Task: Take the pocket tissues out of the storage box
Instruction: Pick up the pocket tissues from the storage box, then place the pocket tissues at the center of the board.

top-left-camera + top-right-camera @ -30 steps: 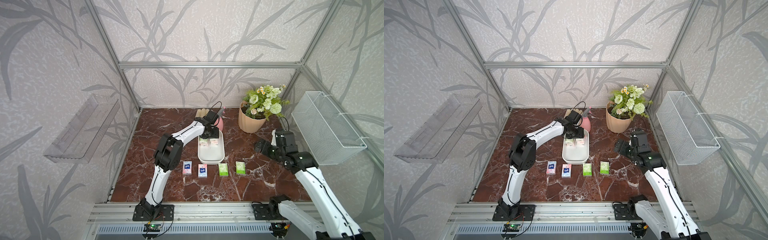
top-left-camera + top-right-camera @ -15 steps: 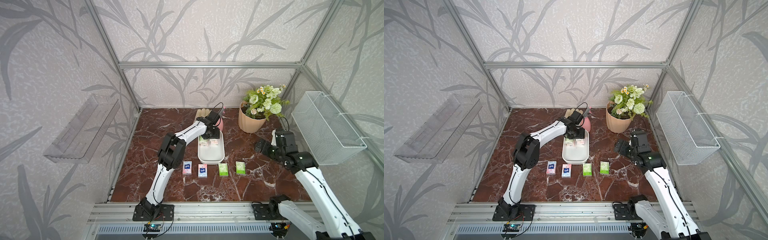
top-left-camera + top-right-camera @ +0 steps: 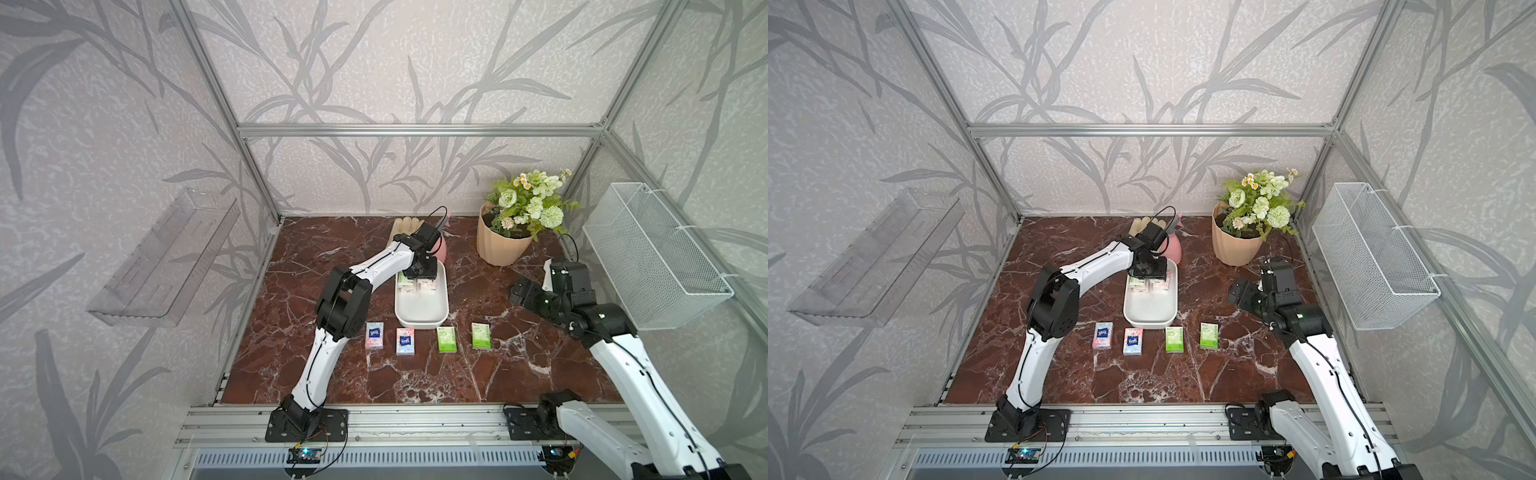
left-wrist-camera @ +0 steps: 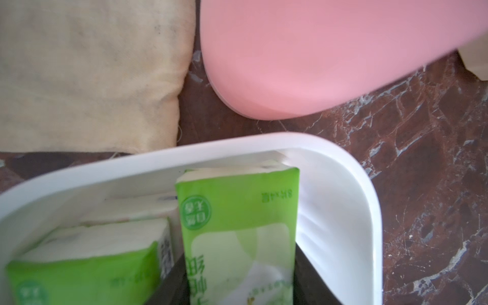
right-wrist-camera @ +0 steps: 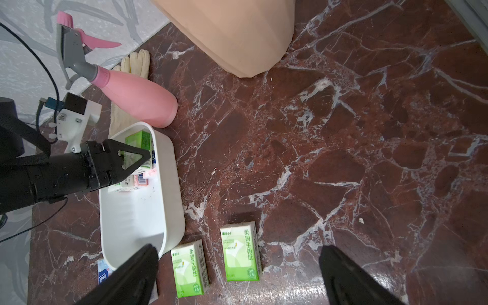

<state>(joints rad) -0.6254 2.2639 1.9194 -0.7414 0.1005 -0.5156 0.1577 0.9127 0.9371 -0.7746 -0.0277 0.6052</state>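
— Where are the pocket tissues now?

— 4 lie flat in a row on the table, just in front of the storage box: 2 pink, 2 green. The rest are crowded at the box's far end (the arm hides an exact count).

— And the pincers?

— The left gripper is down in that far end, pinching 1 green packet across its narrow width, with a finger against each long edge. The right gripper hangs spread wide above the table, well apart from the box, holding nothing.

— How will that packet handle?

— I'd judge it light and soft. It is paper in glossy film, so it squashes and may slip. The long edges near mid-length look the right hold, with modest pressure, since a hard squeeze would buckle it.

— What hems it in?

— 1 finger sits between the packet and the box's curved corner wall. The other is beside a second green packet, and I cannot tell whether the 2 packets touch. Just beyond the far rim are a pink spray bottle and a glove. I'd lift straight up over the rim before travelling, or the neighbour could be dragged along.

— Room to set it down?

— There is bare marble past the green end of the row and in front of it. The flower pot is well off.
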